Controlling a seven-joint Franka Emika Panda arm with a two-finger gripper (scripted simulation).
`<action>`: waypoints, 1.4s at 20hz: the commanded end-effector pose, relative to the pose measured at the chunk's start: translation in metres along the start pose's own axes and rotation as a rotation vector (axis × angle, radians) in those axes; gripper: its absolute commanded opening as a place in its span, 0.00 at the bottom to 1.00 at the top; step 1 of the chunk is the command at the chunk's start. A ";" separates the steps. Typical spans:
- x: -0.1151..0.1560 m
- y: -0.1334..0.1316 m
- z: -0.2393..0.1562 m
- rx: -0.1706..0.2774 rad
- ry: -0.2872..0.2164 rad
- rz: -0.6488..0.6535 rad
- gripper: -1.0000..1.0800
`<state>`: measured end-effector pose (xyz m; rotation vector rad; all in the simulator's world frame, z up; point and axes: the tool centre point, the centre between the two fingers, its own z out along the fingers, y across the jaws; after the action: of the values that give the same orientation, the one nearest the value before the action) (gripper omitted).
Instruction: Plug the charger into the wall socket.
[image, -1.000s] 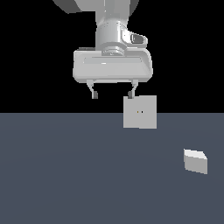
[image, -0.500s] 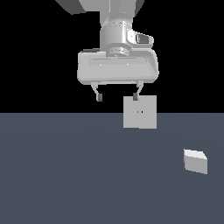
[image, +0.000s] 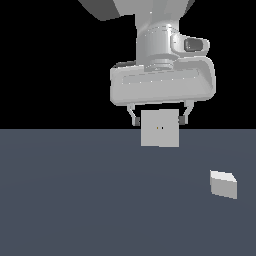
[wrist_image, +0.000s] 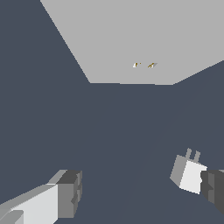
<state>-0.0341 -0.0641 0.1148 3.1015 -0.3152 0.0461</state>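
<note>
The pincer (image: 157, 120) hangs wide open and empty above the desk (image: 75, 200); the charger (image: 223, 183) lies loose, well apart from the wall socket (image: 160, 128).

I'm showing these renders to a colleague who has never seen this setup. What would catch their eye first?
Probably the big pale gripper hanging high in the exterior view, its open fingers either side of the upright wall socket. Next, the small charger lying alone on the dark floor toward the exterior view's right. In the wrist view, its two prongs show.
</note>
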 end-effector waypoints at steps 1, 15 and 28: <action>-0.006 0.019 0.009 -0.002 0.021 0.059 0.96; -0.040 0.089 0.047 -0.011 0.106 0.295 0.96; -0.045 0.096 0.058 -0.010 0.115 0.322 0.96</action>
<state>-0.0957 -0.1503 0.0602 2.9871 -0.8015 0.2267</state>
